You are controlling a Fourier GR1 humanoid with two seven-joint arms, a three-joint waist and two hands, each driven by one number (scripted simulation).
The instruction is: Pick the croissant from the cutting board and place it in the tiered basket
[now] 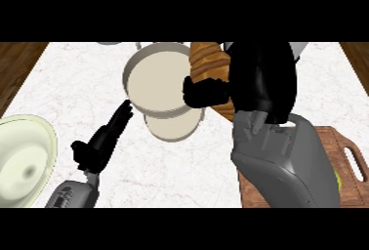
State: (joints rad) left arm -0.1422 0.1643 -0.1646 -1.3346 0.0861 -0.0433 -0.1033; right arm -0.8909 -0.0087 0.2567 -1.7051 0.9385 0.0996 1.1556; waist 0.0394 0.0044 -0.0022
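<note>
The croissant [209, 61], brown and ridged, hangs over the right rim of the tiered basket's upper tray [155, 78]. My right hand [249, 83] is shut on it, with its black fingers curled round the croissant's lower part and hiding much of it. The basket's smaller lower tray [172, 127] shows just below the upper one. Behind my right forearm at the lower right lies the wooden cutting board [347, 168], mostly hidden. My left hand [104, 139] rests open left of the basket, its fingers straight and pointing toward the upper tray's rim.
A pale green plate [22, 158] sits at the left edge of the white marble counter [79, 78]. A sliver of something yellow-green [337, 181] peeks out from behind my right forearm on the board. Dark wood floor borders the counter on both sides.
</note>
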